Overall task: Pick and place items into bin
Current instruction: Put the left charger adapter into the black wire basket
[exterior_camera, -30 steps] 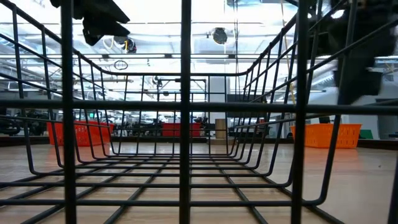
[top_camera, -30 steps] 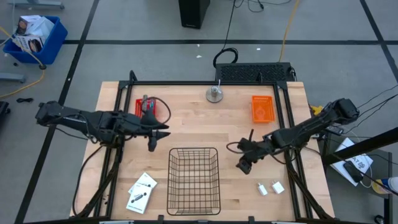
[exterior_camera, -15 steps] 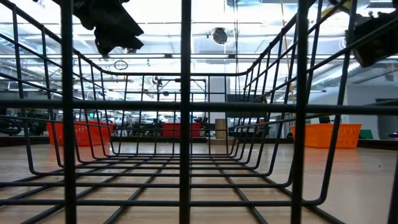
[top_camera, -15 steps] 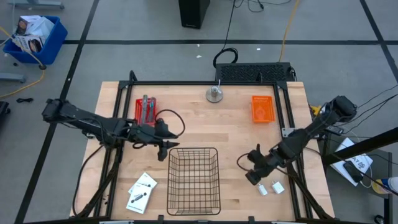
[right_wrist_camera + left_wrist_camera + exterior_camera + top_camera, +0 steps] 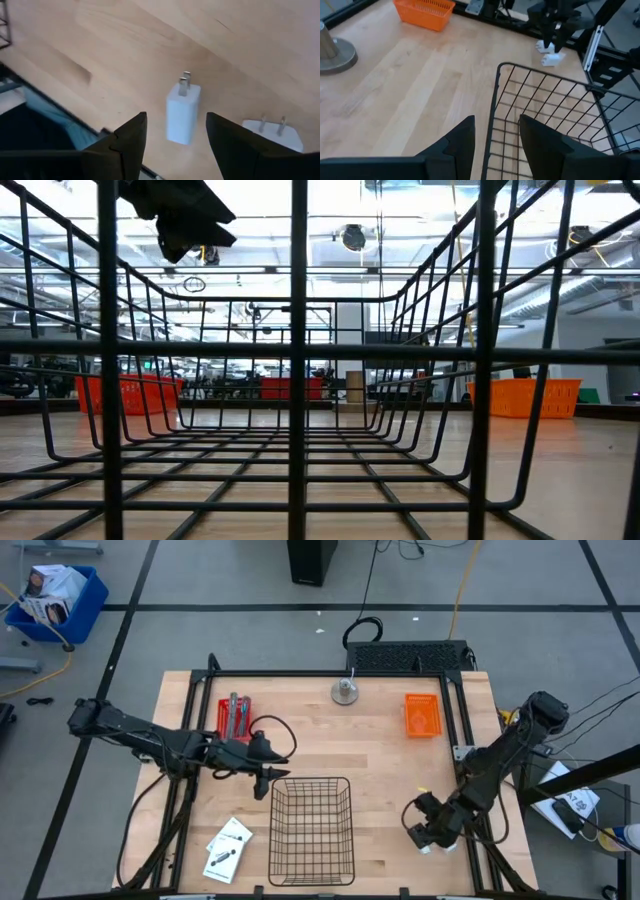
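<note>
Right hand (image 5: 175, 145) hangs open and empty over a white plug adapter (image 5: 182, 114) lying on the counter (image 5: 150, 40), second adapter (image 5: 272, 134) just beside. Left hand (image 5: 495, 142), open and empty, hovers at the wire basket's (image 5: 545, 115) rim.

Two white plug blocks (image 5: 183, 115) flat on wood

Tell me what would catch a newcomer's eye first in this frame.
The empty black wire basket at the table's front centre stands out, with the left end effector hovering open at its back left corner. Near the front right corner, the right end effector hangs open over a white plug block lying on the wood, a second block beside it. Two white card packets lie front left.
</note>
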You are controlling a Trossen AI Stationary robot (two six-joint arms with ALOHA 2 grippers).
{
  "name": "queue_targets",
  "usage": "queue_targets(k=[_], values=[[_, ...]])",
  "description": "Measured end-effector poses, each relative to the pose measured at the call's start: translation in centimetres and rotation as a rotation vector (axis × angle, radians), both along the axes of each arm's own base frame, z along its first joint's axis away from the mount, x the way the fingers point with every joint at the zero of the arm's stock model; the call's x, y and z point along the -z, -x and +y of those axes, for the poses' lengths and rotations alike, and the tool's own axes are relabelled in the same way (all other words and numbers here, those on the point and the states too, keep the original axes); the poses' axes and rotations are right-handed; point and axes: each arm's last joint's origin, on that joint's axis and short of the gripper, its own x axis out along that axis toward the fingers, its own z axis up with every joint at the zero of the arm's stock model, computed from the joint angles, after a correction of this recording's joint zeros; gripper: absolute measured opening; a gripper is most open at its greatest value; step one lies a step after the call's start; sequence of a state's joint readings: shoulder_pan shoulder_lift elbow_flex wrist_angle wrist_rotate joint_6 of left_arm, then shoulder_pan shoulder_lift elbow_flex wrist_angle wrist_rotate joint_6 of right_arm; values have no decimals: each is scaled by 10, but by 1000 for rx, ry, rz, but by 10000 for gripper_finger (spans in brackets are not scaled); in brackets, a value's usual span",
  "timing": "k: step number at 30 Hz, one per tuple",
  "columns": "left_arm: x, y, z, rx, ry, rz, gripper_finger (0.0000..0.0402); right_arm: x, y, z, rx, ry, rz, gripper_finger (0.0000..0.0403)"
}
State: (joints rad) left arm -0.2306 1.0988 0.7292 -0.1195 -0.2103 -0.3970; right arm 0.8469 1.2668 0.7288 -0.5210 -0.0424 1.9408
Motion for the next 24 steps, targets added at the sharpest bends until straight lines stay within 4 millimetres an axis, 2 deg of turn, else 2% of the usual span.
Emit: queue_targets(k=[16, 20, 24], values=[[-2, -1, 0, 12, -18, -20, 159, 36, -8, 21, -32, 39, 89, 194], [-2, -1, 0, 12, -17, -19, 159, 40, -8, 22, -43, 33, 120, 172], [-2, -1, 0, 11, -15, -19, 159, 40, -8, 21, -33, 29, 124, 129]])
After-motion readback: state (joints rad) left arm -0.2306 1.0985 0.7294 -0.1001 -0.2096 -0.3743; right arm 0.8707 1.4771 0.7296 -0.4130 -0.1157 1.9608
